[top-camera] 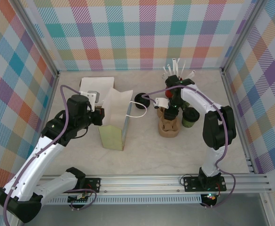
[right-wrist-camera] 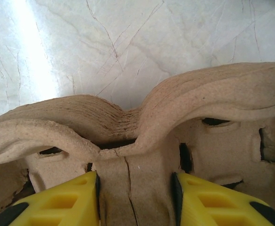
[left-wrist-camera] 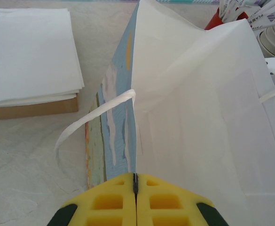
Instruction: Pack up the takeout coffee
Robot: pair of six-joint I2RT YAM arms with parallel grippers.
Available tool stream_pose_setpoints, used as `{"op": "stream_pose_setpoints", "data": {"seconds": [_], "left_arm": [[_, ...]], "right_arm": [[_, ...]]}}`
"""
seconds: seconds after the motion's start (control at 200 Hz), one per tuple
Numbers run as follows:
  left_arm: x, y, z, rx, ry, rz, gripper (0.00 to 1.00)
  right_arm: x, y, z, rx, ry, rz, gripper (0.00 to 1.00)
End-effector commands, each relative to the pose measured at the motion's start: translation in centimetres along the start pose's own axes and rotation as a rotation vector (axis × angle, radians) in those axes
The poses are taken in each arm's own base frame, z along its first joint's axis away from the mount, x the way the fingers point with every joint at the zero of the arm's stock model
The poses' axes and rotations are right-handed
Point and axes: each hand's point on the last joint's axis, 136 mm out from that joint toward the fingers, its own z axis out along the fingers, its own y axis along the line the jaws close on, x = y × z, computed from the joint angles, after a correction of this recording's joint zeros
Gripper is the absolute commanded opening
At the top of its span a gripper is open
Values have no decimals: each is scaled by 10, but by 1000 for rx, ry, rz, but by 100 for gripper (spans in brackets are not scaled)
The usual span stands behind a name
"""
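Note:
The takeout coffee, a small olive-green cup (top-camera: 190, 117), stands on the table just right of the brown pulp cup carrier (top-camera: 169, 128). Its round black lid (top-camera: 140, 99) is on; another round black thing lies left of the carrier beside the bag's handle. My right gripper (top-camera: 170, 110) comes down on the carrier; in the right wrist view its yellow fingers press both sides of the carrier's centre post (right-wrist-camera: 137, 155). My left gripper (left-wrist-camera: 136, 181) is shut on the rim of the white paper bag (left-wrist-camera: 198, 117), which stands open at the table's middle (top-camera: 114, 125).
A red cup of white straws (top-camera: 175, 77) stands behind the carrier. A stack of white napkins (top-camera: 96, 84) lies behind the bag. Checked walls close in the table on three sides; a metal rail (top-camera: 175, 181) runs along the front.

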Motion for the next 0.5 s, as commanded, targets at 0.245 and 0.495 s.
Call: {"op": "stream_pose_setpoints", "data": {"seconds": [0.245, 0.495], "left_arm": [[-1, -1, -2, 17, -15, -26, 0], [1, -2, -1, 26, -12, -32, 0]], "right_arm": [[-21, 8, -44, 19, -88, -19, 41], [-19, 10, -42, 1, -75, -12, 44]]}}
